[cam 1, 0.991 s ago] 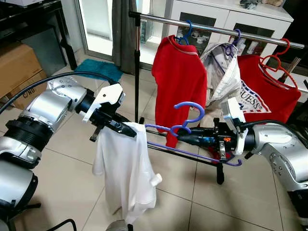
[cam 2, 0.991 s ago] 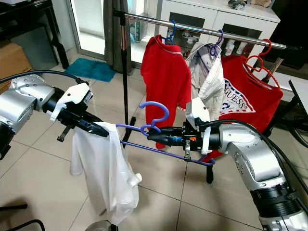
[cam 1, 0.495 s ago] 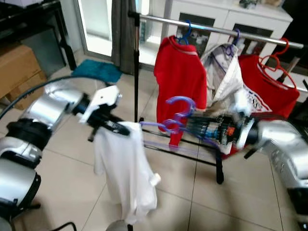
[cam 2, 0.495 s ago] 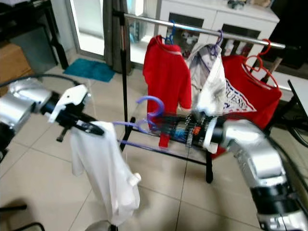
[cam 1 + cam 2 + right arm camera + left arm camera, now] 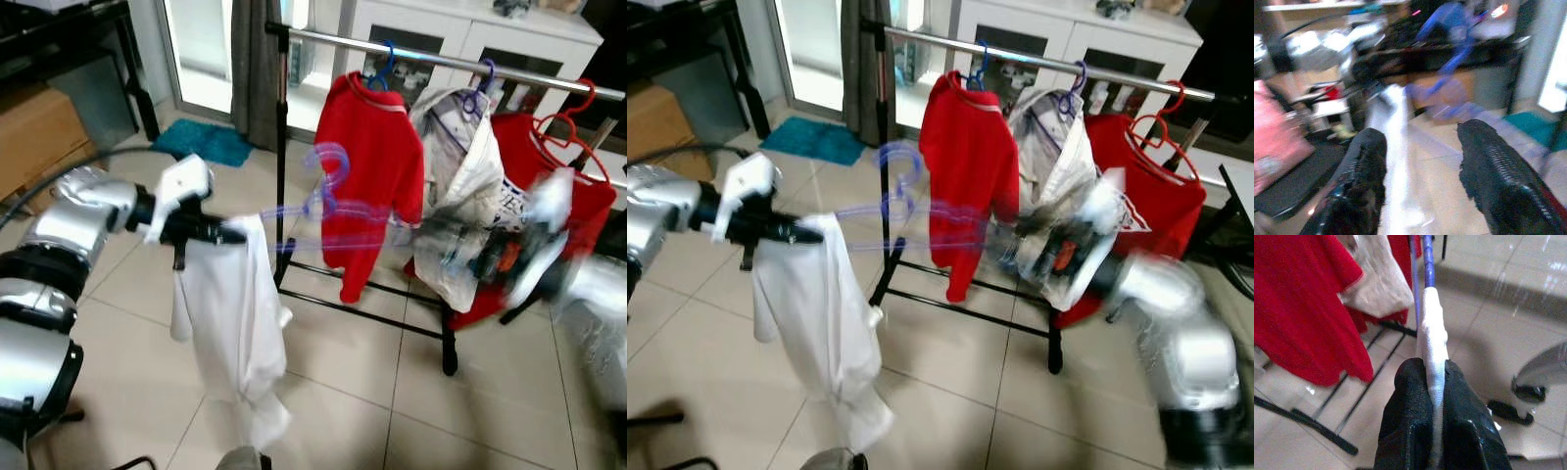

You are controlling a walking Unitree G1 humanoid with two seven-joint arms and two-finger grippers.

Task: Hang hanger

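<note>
One purple hanger (image 5: 323, 201), white shirt (image 5: 235, 323) draped; left gripper (image 5: 1432, 391) jaws pinching it, right gripper (image 5: 1420, 161) jaws spread.

Head views: clothes rail (image 5: 431, 59) across the upper frame, three garments (image 5: 372, 166) hanging side by side beneath it. Cabinet (image 5: 470, 34) behind the rail, upper right. Box (image 5: 34, 132) at far left; mat (image 5: 201, 142) on the floor, upper left. At centre left, shirt (image 5: 230, 323) draped on hanger (image 5: 313, 201), before the rail.
</note>
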